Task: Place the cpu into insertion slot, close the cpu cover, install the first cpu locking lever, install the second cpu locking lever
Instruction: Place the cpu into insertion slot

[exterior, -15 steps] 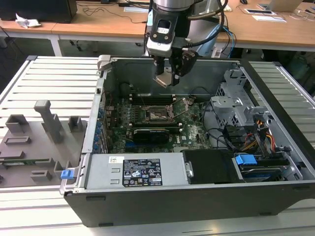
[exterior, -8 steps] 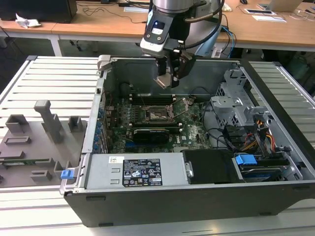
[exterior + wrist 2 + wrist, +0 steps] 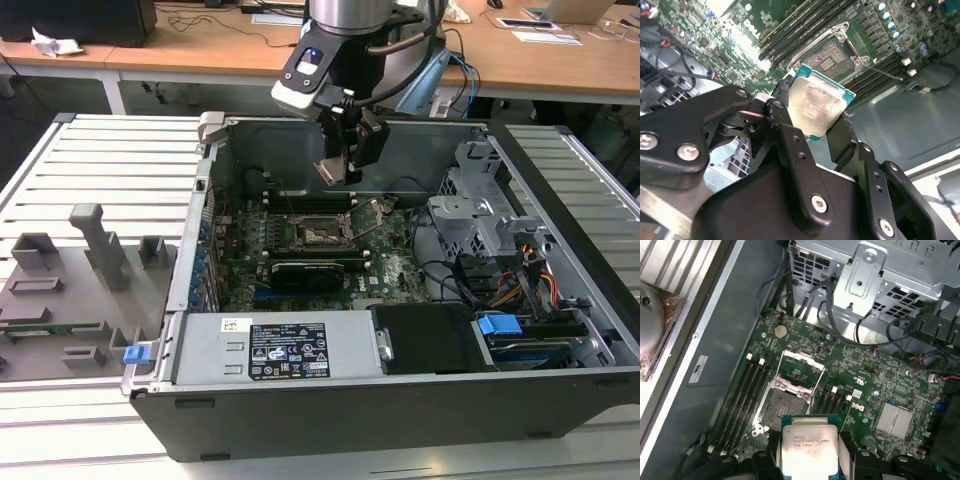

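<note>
While the gripper (image 3: 345,165) hangs inside the open case (image 3: 300,415), its fingers (image 3: 790,145) are clamped on two opposite edges of the cpu (image 3: 815,107), pale metal top showing. The cpu is held above the slot (image 3: 785,407), clear of it. The cover (image 3: 802,362) stands swung open just beside the slot.

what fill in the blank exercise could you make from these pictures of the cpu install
1. The gripper is shut on the ____, a silvery square chip.
2. The insertion slot on the green board is ____ of any chip.
3. The cpu cover beside the slot is swung ____.

Missing words: cpu; empty; open.
</note>
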